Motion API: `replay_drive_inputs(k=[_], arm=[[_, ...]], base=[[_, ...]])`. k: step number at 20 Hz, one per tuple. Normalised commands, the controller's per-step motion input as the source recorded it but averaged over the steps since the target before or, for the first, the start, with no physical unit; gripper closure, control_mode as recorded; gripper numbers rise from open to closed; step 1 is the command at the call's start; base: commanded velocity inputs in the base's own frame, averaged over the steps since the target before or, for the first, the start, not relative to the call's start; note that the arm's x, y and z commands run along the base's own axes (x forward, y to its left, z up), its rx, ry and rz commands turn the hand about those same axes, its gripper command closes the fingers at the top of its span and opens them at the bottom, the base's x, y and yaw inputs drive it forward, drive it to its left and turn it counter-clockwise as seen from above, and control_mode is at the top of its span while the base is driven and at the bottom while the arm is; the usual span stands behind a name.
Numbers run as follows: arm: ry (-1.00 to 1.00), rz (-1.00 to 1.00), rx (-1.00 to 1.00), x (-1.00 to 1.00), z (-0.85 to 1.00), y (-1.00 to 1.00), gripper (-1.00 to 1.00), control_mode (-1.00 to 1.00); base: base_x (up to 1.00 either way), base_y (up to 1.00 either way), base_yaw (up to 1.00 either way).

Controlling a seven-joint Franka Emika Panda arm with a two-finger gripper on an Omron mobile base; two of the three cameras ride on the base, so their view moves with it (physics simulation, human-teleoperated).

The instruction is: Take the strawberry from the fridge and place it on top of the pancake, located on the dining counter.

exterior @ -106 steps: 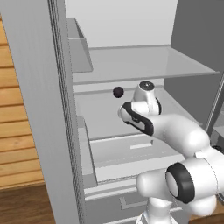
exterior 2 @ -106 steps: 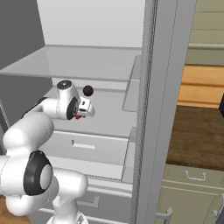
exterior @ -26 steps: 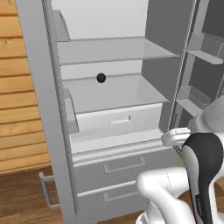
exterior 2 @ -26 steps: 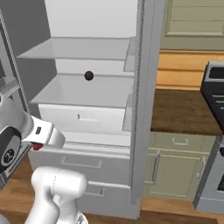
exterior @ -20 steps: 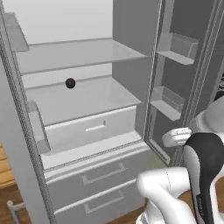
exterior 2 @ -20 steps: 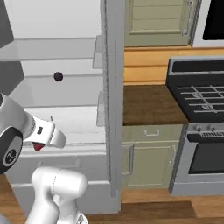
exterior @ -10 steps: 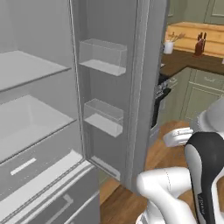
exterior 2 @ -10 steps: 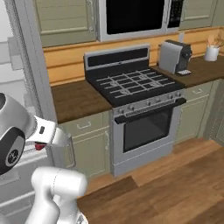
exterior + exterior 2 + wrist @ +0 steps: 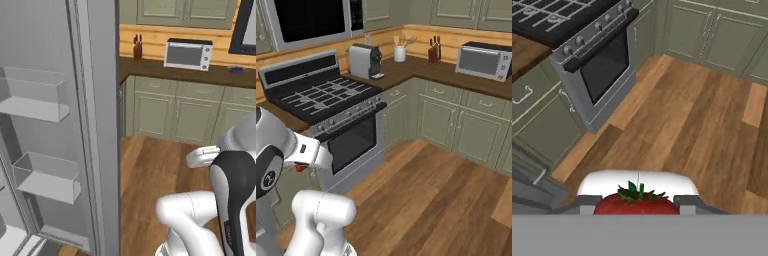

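Hand view: strawberry (image 9: pixel 636 202) apparently gripped, unlabelled.

Open wood floor (image 9: pixel 426 185) is lying wide ahead for the hand to pass, while the stove (image 9: pixel 331 110) is crowding one side, the green cabinets (image 9: pixel 466 125) are closing the far end, and the fridge (image 9: pixel 95 125) door is walling off the same side as the stove.
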Motion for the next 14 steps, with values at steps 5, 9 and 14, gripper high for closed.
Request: replay_drive_inputs(k=[5,9,14], arm=[[0.0,0.0,0.0,0.0,0.0,0.0,1.0,1.0],[0.0,0.0,0.0,0.0,0.0,0.0,1.0,1.0],[0.0,0.0,0.0,0.0,0.0,0.0,1.0,1.0]], base=[[-0.28,-0.2,-0.7],[-0.39,-0.15,-0.76],[-0.35,-0.05,-0.82]])
